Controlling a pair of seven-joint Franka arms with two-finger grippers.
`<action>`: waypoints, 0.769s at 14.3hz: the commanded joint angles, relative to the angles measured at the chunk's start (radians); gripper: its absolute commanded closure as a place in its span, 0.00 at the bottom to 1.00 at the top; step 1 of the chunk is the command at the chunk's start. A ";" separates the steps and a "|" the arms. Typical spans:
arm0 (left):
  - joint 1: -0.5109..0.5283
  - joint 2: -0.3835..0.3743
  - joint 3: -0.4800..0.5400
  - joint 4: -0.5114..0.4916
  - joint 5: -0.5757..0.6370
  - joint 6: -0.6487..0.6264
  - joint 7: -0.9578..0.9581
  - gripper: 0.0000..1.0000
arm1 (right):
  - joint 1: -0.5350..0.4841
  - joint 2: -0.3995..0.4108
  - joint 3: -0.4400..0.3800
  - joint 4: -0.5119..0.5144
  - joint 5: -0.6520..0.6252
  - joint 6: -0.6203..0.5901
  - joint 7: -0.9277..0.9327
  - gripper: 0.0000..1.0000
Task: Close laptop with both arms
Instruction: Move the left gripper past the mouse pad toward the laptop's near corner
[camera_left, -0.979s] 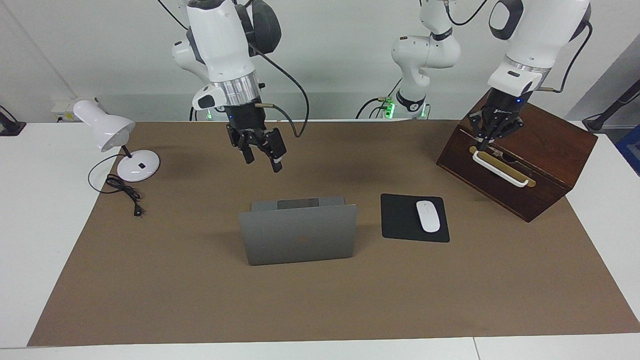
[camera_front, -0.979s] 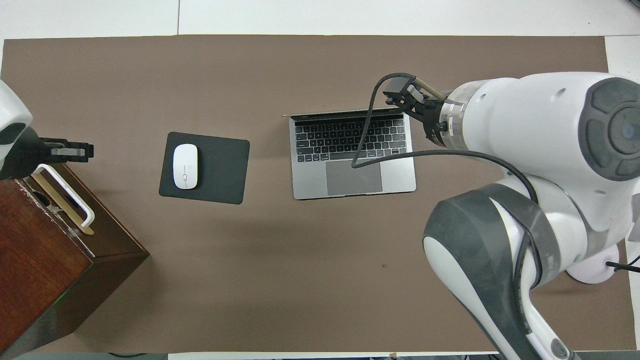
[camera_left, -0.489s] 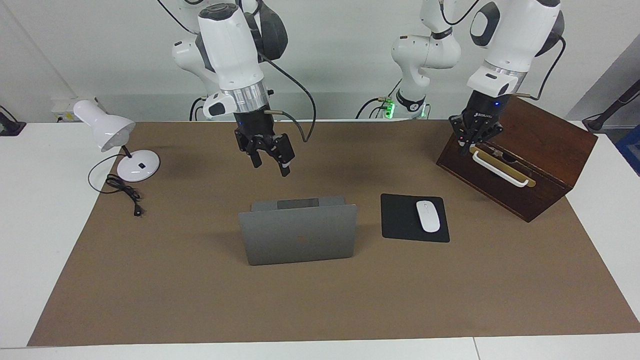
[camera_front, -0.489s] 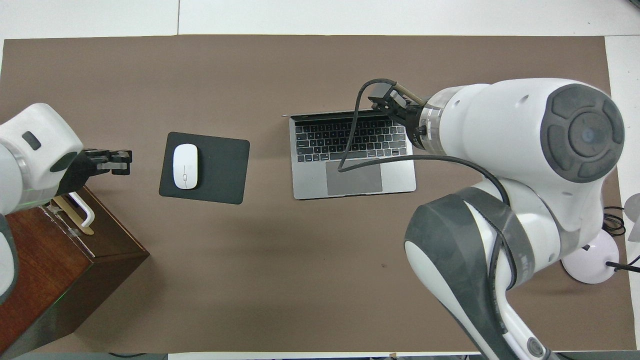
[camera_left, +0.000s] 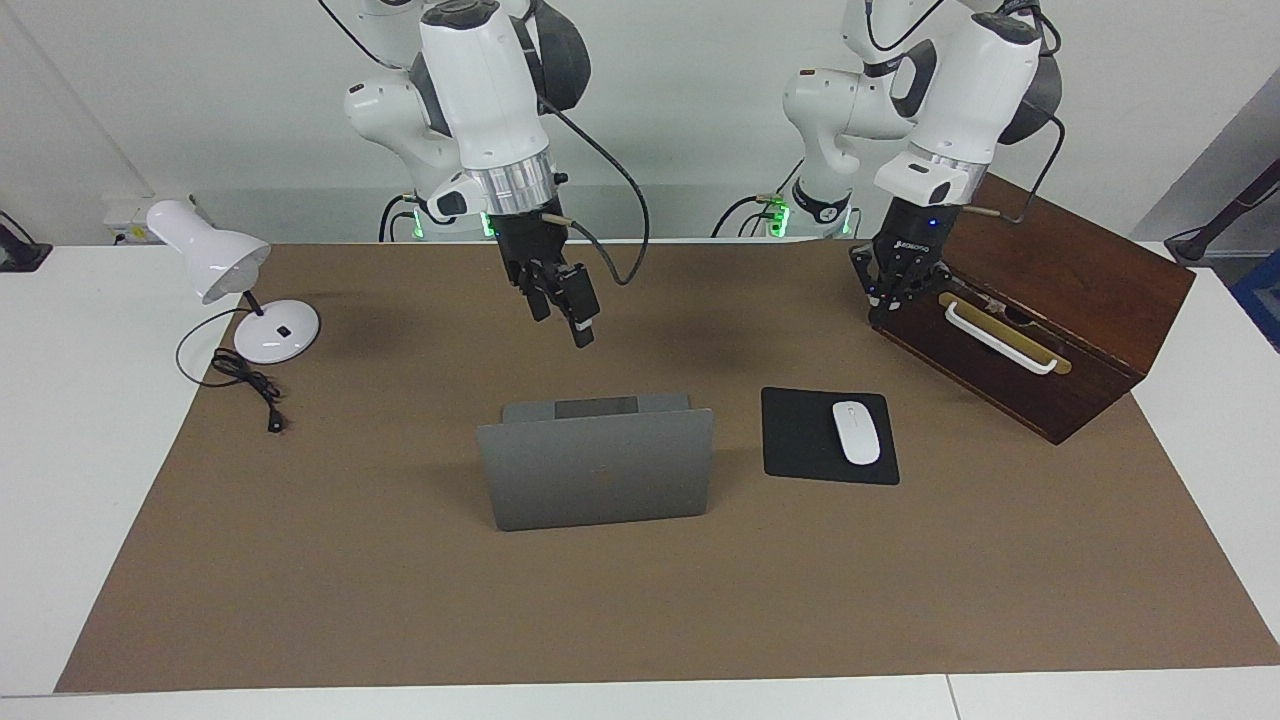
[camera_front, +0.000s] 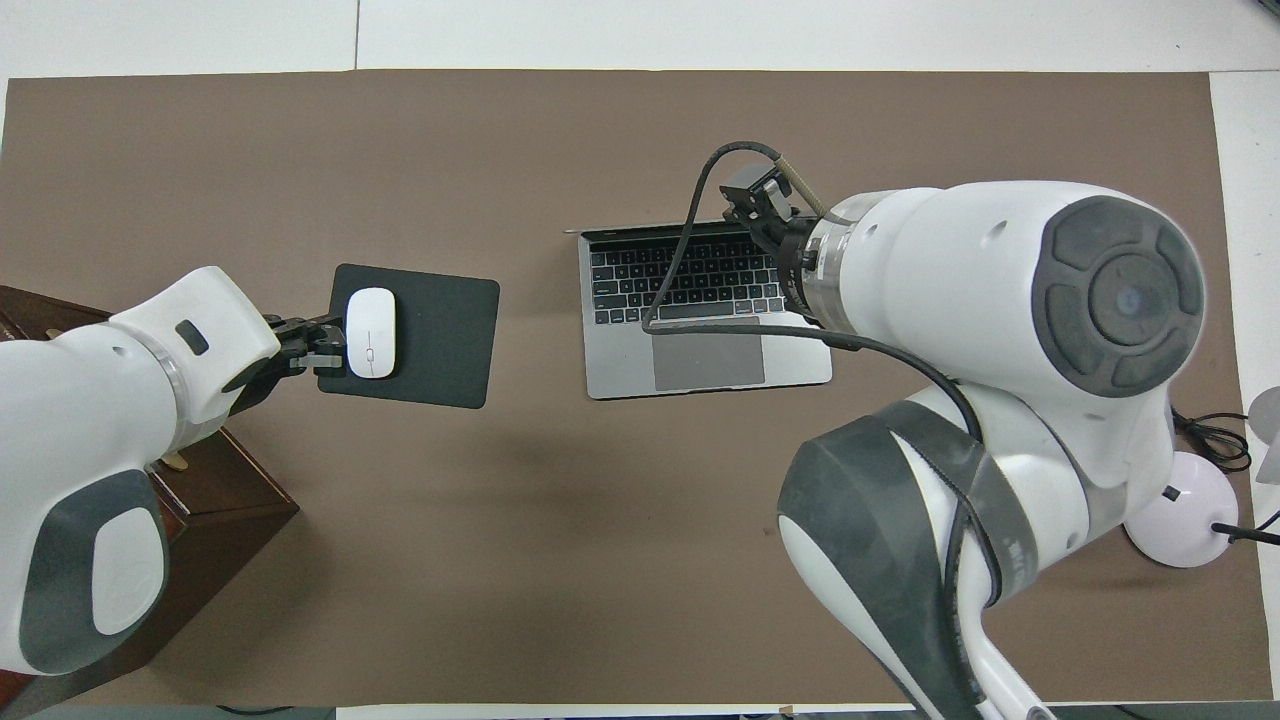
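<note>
The silver-grey laptop (camera_left: 600, 470) stands open in the middle of the brown mat, its lid upright and its keyboard (camera_front: 615, 280) facing the robots. My right gripper (camera_left: 563, 325) hangs open in the air over the laptop; from above the right gripper (camera_front: 748, 200) shows over the lid's top edge. My left gripper (camera_left: 882, 308) is shut and holds nothing. It hovers beside the corner of the wooden box, and in the overhead view the left gripper (camera_front: 322, 345) covers the edge of the mouse pad. Neither gripper touches the laptop.
A black mouse pad (camera_left: 800, 440) with a white mouse (camera_left: 856, 432) lies beside the laptop toward the left arm's end. A dark wooden box (camera_left: 1070, 290) with a white handle (camera_left: 1000, 340) stands nearer that end. A white desk lamp (camera_left: 215, 260) and its cable (camera_left: 250, 385) are at the right arm's end.
The left gripper has left the box handle and swung toward the mouse pad and laptop. The right gripper has shifted a little toward the laptop's middle. The laptop has not moved.
</note>
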 joint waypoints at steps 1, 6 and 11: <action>-0.050 -0.023 0.013 -0.058 -0.009 0.081 -0.002 1.00 | -0.003 -0.011 -0.001 -0.012 -0.010 0.012 0.026 0.00; -0.121 0.003 0.013 -0.138 -0.009 0.241 -0.002 1.00 | -0.011 -0.014 -0.002 -0.023 -0.007 0.012 0.015 0.00; -0.197 0.105 0.013 -0.144 -0.009 0.379 -0.002 1.00 | -0.012 -0.013 -0.002 -0.025 -0.007 0.014 0.007 0.00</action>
